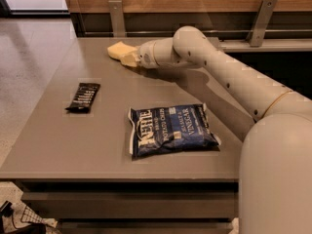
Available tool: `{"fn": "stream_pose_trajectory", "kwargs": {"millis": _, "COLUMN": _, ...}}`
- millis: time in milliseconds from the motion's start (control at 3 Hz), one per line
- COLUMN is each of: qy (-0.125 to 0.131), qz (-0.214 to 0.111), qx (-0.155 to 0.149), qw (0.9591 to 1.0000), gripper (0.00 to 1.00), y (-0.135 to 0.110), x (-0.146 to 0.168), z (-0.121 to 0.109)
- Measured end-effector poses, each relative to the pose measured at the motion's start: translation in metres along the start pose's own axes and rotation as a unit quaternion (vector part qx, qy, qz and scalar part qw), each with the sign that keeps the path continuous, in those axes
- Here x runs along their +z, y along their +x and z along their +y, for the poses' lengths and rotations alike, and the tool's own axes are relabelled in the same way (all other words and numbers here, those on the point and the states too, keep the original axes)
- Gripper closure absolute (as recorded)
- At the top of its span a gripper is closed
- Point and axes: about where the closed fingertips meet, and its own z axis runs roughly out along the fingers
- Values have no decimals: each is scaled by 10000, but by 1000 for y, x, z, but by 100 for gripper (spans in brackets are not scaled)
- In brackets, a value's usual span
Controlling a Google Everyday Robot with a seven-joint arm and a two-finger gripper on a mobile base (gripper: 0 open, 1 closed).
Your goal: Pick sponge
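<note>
The sponge shows as a small pale yellow block at the far side of the grey table, left of centre near the back edge. My gripper reaches across the table from the right and sits low, right against the sponge's near right side. Its pale yellow tip merges with the sponge, so I cannot tell whether it has hold of it. My arm runs from the lower right to there.
A blue chip bag lies flat at the table's front centre, under the arm's line. A black snack bar lies at the left. A wooden wall with metal brackets runs behind the table.
</note>
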Motion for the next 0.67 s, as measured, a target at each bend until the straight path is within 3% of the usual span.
{"fn": "stream_pose_trajectory", "kwargs": {"millis": 667, "qy": 568, "qz": 329, "qx": -387, "qw": 9971, "gripper": 100, "y": -35, "x": -49, "z": 16}}
